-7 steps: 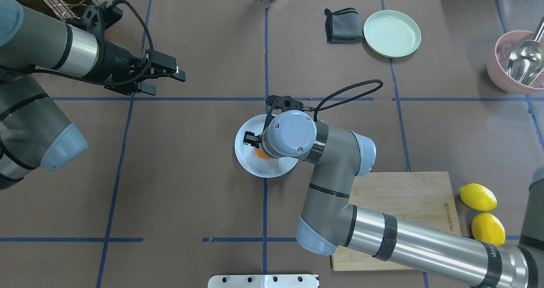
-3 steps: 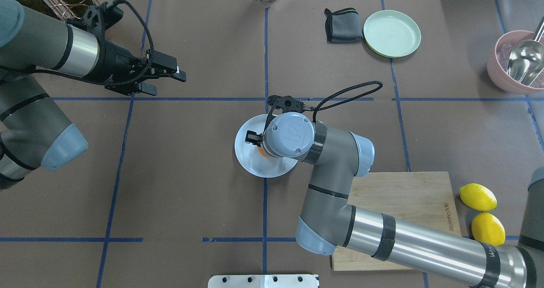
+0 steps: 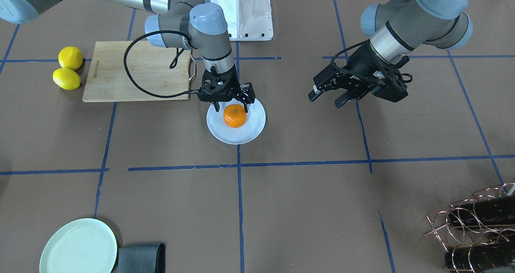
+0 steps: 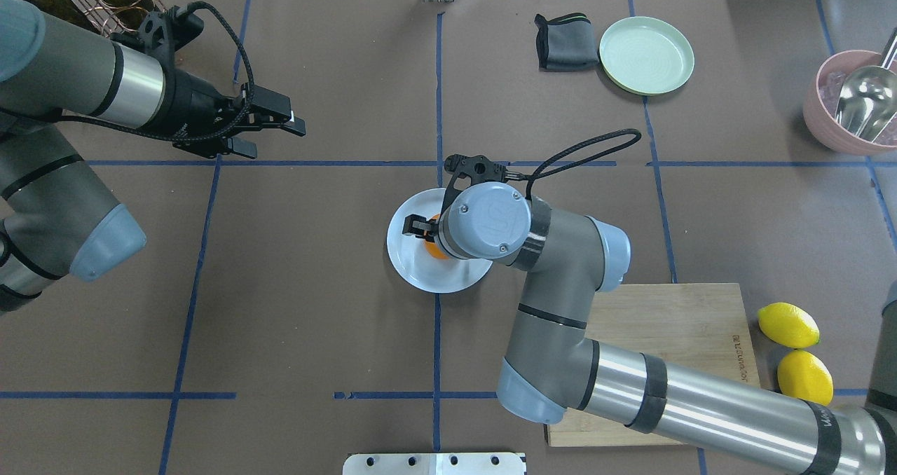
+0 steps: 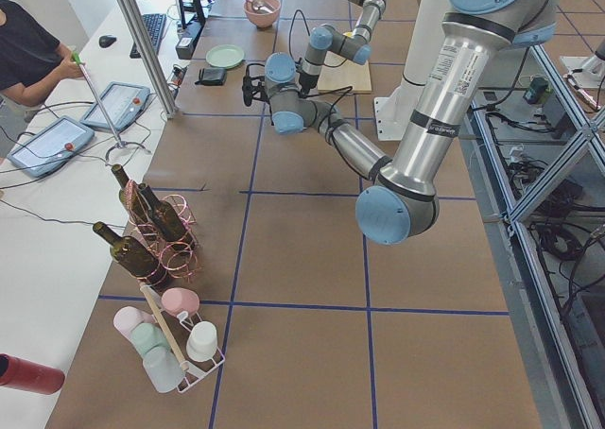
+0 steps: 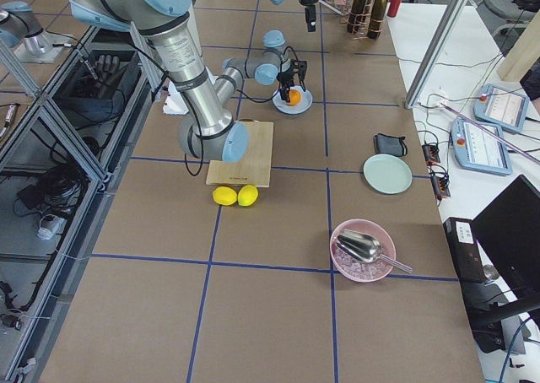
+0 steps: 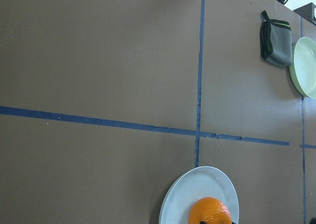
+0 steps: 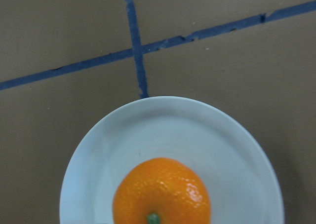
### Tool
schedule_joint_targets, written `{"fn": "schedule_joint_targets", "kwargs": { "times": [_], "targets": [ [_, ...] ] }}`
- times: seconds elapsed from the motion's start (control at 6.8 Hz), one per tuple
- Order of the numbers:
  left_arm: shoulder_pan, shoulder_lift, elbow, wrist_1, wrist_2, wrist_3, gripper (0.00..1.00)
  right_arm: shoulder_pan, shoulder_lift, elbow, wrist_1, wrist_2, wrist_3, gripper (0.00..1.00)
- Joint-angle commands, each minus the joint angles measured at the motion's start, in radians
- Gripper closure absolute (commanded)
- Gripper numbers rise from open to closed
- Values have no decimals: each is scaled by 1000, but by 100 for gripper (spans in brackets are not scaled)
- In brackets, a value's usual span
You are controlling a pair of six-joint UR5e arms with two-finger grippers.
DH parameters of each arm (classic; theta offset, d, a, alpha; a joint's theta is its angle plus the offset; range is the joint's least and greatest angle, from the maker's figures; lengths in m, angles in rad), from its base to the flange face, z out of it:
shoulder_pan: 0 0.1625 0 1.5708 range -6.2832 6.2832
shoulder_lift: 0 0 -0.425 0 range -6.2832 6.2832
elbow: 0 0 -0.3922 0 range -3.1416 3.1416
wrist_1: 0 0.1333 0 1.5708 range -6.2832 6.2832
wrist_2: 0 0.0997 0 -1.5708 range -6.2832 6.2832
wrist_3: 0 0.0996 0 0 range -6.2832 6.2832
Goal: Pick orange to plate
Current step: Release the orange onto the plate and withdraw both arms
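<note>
The orange (image 3: 235,116) rests on the pale bluish-white plate (image 3: 252,131) at the table's middle, stem dimple up. My right gripper (image 3: 232,107) hangs open just over it, a finger on each side of the fruit's top, not pinching it. From overhead the right wrist covers most of the orange (image 4: 434,252); the plate (image 4: 413,272) rim shows. The right wrist view looks straight down on the orange (image 8: 162,192) and plate (image 8: 173,125). My left gripper (image 4: 277,139) hovers open and holds nothing, far to the left.
A wooden cutting board (image 4: 673,335) lies beside two yellow lemons (image 4: 788,324). A mint-green plate (image 4: 646,54) and a grey folded cloth (image 4: 564,40) sit at the back. A pink bowl with a metal scoop (image 4: 851,104) is at the far right, and a bottle rack (image 3: 474,224) at the left end.
The right wrist has drifted slightly to the right and looks a little higher. The orange stays on the plate. The left arm has barely moved.
</note>
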Motion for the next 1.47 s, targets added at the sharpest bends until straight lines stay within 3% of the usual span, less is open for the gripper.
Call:
{"fn": "schedule_joint_targets", "kwargs": {
  "times": [0.0, 0.29, 0.44, 0.59, 0.88, 1.18, 1.32],
  "targets": [
    [-2, 18, 2, 4, 9, 12, 1, 124, -222, 341, -80, 192, -56, 0],
    [-25, 111, -9, 16, 2, 262, 1, 295, -440, 422, -77, 326, -280, 0],
    [-89, 226, -41, 14, -5, 417, 1, 407, -543, 434, -76, 379, -431, 0],
    [-154, 339, -61, 14, -39, 610, 1, 546, -631, 421, -80, 461, -673, 0],
    [-377, 435, -21, 45, -192, 958, 1, 781, -771, 327, -83, 543, -1139, 0],
    [-564, 477, -32, 309, -257, 1371, 1, 981, -811, 202, -98, 639, -1442, 0],
    [-634, 471, -32, 468, -257, 1520, 1, 1049, -813, 197, -156, 661, -1522, 0]
  ]
}}
